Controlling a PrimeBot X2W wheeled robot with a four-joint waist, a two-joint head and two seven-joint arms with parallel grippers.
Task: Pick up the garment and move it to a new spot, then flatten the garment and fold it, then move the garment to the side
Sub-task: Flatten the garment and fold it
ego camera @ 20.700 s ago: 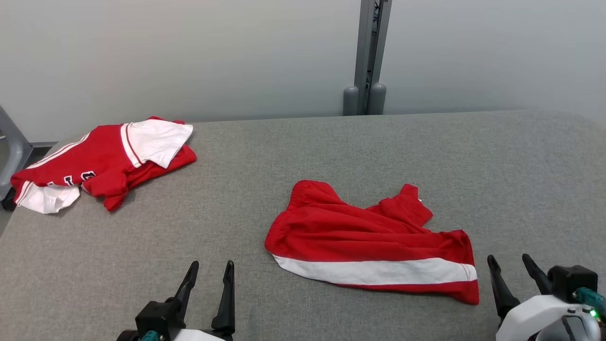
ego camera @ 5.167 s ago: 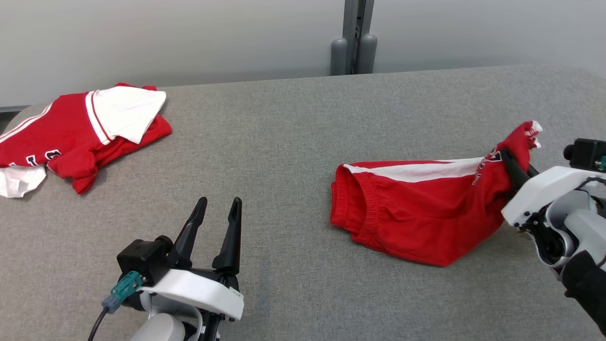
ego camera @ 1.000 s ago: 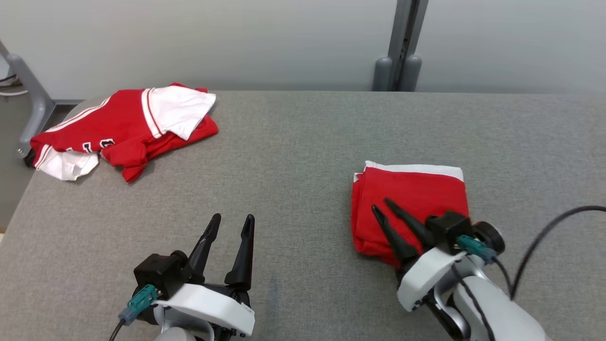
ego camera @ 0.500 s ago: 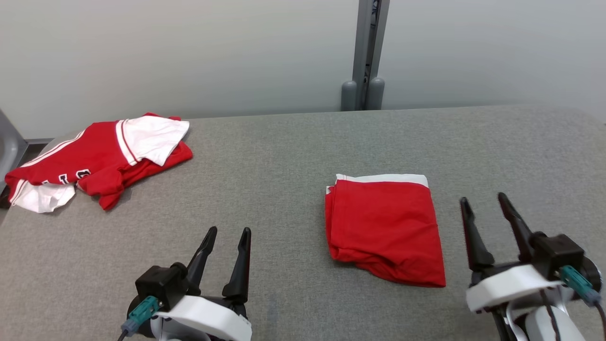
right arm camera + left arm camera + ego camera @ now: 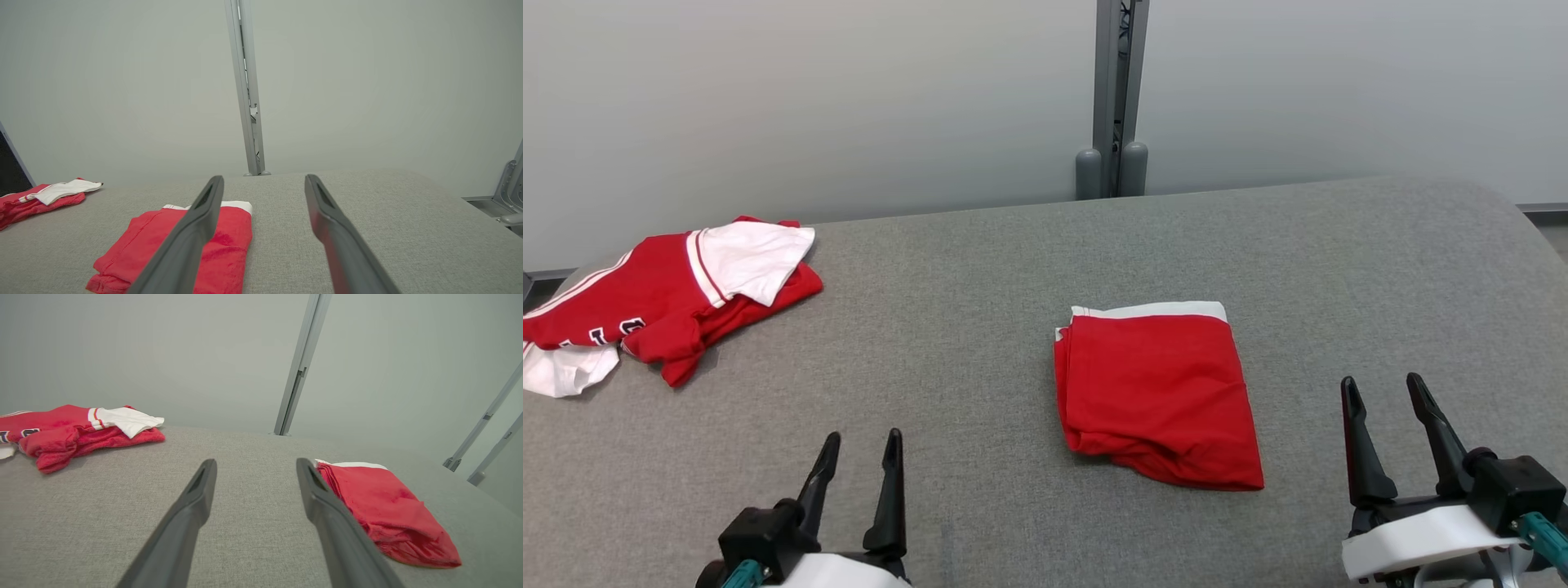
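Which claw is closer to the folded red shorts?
Right. The right gripper stands just off the shorts' right edge; the left gripper is farther away on their left. Neither touches them.

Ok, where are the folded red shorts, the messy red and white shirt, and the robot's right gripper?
folded red shorts (image 5: 1156, 392), head view, middle of the red top layer.
red and white shirt (image 5: 654, 286), head view, on its red body part.
right gripper (image 5: 1380, 380), head view, gap between its two fingertips.
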